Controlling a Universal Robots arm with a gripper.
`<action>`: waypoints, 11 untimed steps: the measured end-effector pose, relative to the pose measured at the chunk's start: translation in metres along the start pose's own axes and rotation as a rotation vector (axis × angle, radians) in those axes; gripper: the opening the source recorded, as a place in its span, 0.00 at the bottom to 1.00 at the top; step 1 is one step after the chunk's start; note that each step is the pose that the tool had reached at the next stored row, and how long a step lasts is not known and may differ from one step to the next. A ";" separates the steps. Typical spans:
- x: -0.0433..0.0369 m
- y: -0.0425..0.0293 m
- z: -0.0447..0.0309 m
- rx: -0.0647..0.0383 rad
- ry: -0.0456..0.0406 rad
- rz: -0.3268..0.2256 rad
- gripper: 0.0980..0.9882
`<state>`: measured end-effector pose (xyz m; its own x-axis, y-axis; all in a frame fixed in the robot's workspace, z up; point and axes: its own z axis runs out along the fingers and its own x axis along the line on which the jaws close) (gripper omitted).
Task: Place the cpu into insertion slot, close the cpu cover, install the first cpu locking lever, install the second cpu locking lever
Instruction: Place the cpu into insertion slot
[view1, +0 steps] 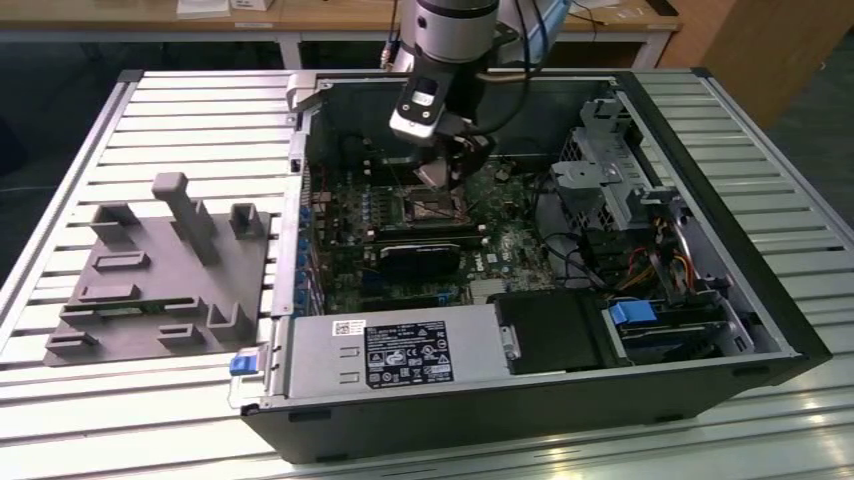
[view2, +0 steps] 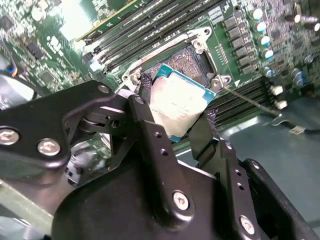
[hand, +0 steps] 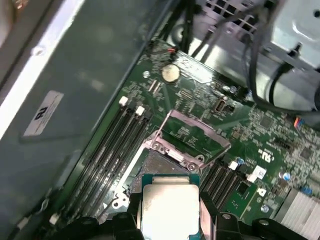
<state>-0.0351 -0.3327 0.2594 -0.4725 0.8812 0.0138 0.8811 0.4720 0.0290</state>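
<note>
My gripper is inside the open computer case, shut on the cpu, a flat square chip with a pale metal top and a teal edge. Black fingers press on two opposite sides of it. The cpu hangs tilted just above the insertion slot, a dark square socket with a silvery rim on the green board. The same insertion slot lies just beyond the chip's edge in the first wrist view. The cpu cover stands raised behind the slot. A thin wire lever sticks out beside the socket.
Long black memory slots run beside the socket. In the exterior view a grey power supply, a black box and a drive cage with cables line the case. A grey fixture sits on the slatted table at the exterior view's left.
</note>
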 end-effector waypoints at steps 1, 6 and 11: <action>0.0000 0.0000 0.0004 0.000 -0.0006 0.018 0.50; 0.0000 -0.0001 0.0027 -0.001 -0.0032 0.109 0.50; -0.0001 -0.0002 0.0052 -0.003 -0.0059 0.199 0.50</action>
<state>-0.0351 -0.3327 0.2542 -0.2884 0.9574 0.0138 0.9572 0.2879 0.0289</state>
